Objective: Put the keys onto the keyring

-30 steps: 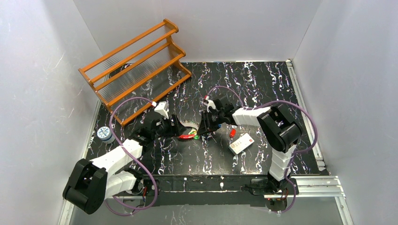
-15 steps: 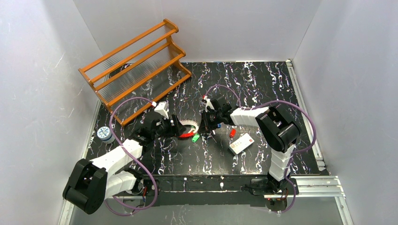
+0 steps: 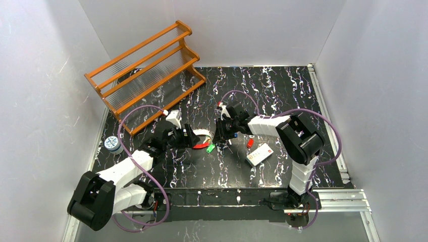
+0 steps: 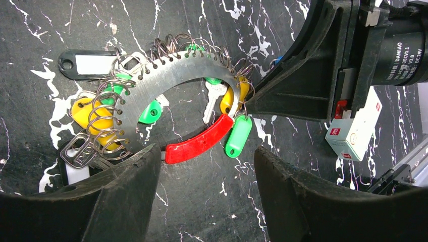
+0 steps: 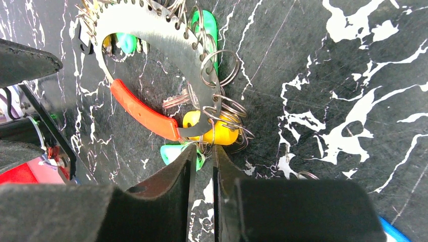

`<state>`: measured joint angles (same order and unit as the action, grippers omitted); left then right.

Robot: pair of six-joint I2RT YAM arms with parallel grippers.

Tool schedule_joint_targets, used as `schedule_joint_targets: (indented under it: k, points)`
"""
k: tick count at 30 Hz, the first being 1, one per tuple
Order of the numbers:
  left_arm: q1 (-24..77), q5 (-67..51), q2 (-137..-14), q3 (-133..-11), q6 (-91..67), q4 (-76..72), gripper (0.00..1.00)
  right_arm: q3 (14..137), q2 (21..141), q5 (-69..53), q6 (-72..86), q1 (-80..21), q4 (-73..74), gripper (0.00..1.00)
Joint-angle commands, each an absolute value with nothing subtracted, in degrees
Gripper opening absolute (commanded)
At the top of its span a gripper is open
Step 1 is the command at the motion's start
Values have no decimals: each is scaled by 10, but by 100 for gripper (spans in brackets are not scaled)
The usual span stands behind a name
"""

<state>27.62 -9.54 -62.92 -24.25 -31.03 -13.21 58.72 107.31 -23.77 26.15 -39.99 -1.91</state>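
The keyring is a silver crescent band with a red grip and many small wire loops, and it lies flat on the black mat. Keys hang from it: yellow, green and bare silver. My left gripper stands open just above it, neither finger touching the ring. My right gripper has its jaws a slit apart, with the tips among the wire loops by the yellow key. Whether they pinch a loop is hidden. A loose red key lies to the right.
A white card box with a red mark lies right of the red key. An orange wooden rack stands at the back left, and a small blue-lidded jar sits at the left edge. White walls surround the mat.
My right gripper has edged slightly away from the bases, staying at the ring's right end. The keyring has shifted a little on the mat. The left gripper has barely moved.
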Motion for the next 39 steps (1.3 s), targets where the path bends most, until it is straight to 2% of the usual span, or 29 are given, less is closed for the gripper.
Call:
schedule_joint_targets:
  k: [1,5,9,12,21,29,35,39]
  points:
    - [276,-96,-616,-243,-302,-124,66,605,1063,-216,255,-400,-32,26]
    - [276,-97,-616,-244,-301,-124,66,613,1066,-201,246,-400,-29,22]
    - [276,-96,-613,-248,-298,-117,66,624,1051,-174,213,-401,-5,8]
    - [276,-94,-606,-248,-295,-116,65,625,1031,-167,187,-400,-1,1]
    - [276,-96,-588,-259,-271,-111,66,649,977,-173,108,-423,60,1]
    - [276,-88,-559,-294,-213,-84,67,688,934,-77,19,-484,113,1]
    - [276,-106,-531,-320,-164,-75,68,629,868,-55,-41,-488,16,1]
    - [276,-126,-510,-334,-126,-72,68,542,802,-98,-98,-489,-109,1]
